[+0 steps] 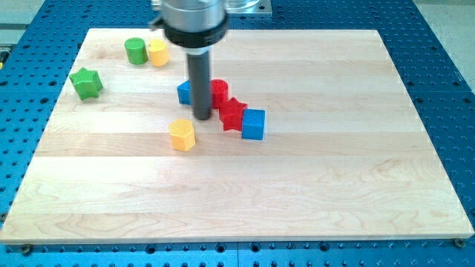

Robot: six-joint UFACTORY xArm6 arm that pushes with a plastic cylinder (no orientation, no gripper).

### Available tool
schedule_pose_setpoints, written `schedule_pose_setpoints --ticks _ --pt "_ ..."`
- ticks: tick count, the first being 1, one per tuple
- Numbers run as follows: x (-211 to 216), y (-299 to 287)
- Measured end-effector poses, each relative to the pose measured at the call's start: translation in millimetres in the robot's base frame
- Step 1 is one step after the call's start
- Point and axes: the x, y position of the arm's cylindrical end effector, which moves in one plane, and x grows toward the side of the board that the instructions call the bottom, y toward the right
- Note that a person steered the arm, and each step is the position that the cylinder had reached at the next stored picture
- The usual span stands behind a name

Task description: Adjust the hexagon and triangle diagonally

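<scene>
A yellow hexagon block [182, 134] lies on the wooden board [297, 185], left of centre. A blue triangle block [183, 92] lies just above it, its right part hidden behind my rod. My tip [202, 117] rests on the board just right of and below the blue triangle, and a little above and to the right of the yellow hexagon. It stands close beside the red blocks on its right; I cannot tell whether it touches the triangle.
A red round block [219, 90], a red star [232, 113] and a blue cube [254, 124] form a diagonal row right of the tip. A green cylinder [135, 50], a yellow block [158, 53] and a green star [86, 82] lie at the upper left.
</scene>
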Motion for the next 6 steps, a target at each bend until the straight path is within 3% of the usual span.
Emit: schedule_pose_setpoints --ticks 1,2,3,4,6 --pt "55.2 -38.6" --pt "97.0 13.0" --pt "96.8 22.1" --pt "67.6 26.6" --pt "15.1 -33.4"
